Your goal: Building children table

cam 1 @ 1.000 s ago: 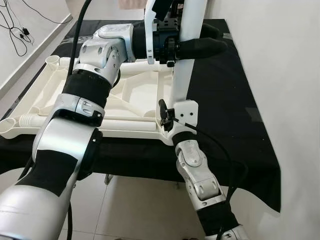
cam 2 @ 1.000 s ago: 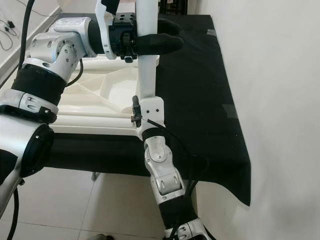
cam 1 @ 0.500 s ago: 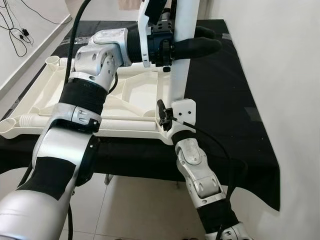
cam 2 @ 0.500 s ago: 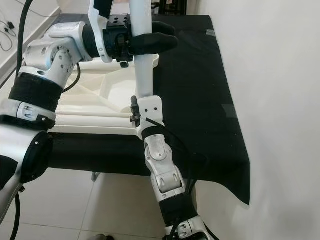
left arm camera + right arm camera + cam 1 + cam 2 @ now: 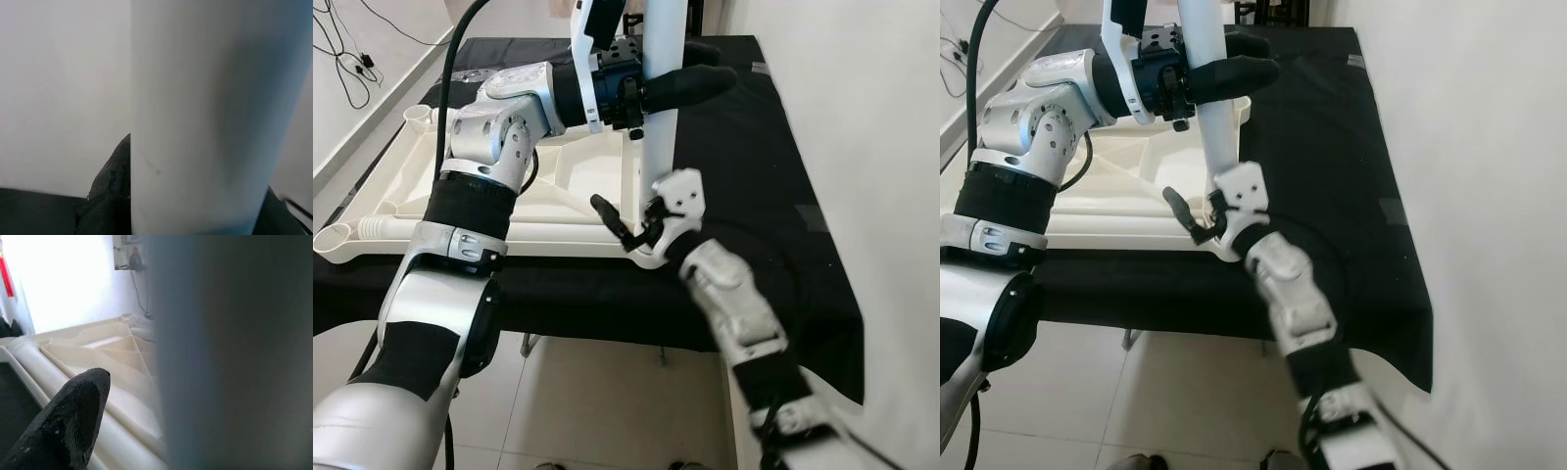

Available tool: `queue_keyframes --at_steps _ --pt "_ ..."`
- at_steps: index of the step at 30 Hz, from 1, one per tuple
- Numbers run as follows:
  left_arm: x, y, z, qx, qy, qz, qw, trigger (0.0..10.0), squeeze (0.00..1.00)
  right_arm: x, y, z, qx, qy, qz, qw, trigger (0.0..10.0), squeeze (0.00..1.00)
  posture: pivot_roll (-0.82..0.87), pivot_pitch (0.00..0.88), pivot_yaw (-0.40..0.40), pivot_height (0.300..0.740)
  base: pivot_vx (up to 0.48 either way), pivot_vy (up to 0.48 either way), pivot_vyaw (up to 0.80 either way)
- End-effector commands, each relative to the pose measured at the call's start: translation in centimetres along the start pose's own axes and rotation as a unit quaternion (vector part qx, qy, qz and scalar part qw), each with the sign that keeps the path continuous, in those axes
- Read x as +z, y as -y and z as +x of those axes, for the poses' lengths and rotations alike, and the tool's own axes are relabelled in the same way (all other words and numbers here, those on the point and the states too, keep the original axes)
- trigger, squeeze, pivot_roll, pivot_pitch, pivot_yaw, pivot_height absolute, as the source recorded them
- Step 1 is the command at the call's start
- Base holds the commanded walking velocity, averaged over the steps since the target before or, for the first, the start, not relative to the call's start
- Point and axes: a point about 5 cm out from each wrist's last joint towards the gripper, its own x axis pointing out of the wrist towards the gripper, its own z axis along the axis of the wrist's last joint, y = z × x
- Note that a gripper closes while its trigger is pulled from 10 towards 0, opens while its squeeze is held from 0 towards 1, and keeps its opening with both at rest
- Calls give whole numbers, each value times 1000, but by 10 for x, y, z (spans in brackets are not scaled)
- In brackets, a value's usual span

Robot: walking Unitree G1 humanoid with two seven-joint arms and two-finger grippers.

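Since the earlier shot, our right end effector [image 5: 625,227] is backing off the bottom of the white leg [image 5: 664,117] and swinging out toward the table edge, and that arm is looking blurry from the motion. Its fingers are standing apart now, one black finger [image 5: 610,217] poking out over the tabletop's near rim, not gripping anything. In the right wrist view we're seeing one black fingertip [image 5: 68,423] beside the leg, with a gap between them.

Our left end effector [image 5: 677,86] is staying clamped on the leg up high, black fingers wrapping around it from both sides. The leg is standing upright at the near right corner of the upside-down white tabletop [image 5: 480,201], which is lying flat on the table with the black cloth [image 5: 744,166] over it. We're spotting round sockets at the tabletop's left corners. Whether the leg is fully seated in its corner, we can't tell.
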Motion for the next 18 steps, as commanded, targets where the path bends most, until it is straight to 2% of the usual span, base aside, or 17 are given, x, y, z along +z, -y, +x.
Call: queue_keyframes --at_steps 1,2,3,7,12,15,16,18 --pt "-17 10 15 -42 5 -55 998 0 0 14 -6 11 51 21 -5 998 10000 322 50 153 32 740 0 0 0" --pt "-17 10 15 -41 5 -55 998 0 0 16 -3 11 60 19 -10 998 10000 322 48 154 32 740 0 0 0" --pt "-17 11 15 -41 6 -56 998 0 0 17 2 11 80 15 -9 997 10000 0 47 154 30 740 0 0 0" --pt "-19 11 14 -30 14 -60 998 0 0 16 21 9 171 -27 -34 984 10000 0 44 159 23 740 0 0 0" --pt "-19 11 14 -28 16 -60 998 0 0 16 23 9 181 -30 -33 983 10000 0 44 159 23 740 0 0 0" --pt "-19 9 12 -21 20 -63 998 0 0 18 24 11 207 -30 -21 978 10000 0 41 164 14 740 0 0 0" --pt "-19 8 10 -15 23 -65 997 0 0 19 24 12 227 -29 -12 973 1451 0 42 168 9 740 0 0 0" --pt "-19 7 9 -10 26 -68 997 0 0 19 24 13 247 -29 -2 969 1451 0 43 169 8 740 0 0 0"
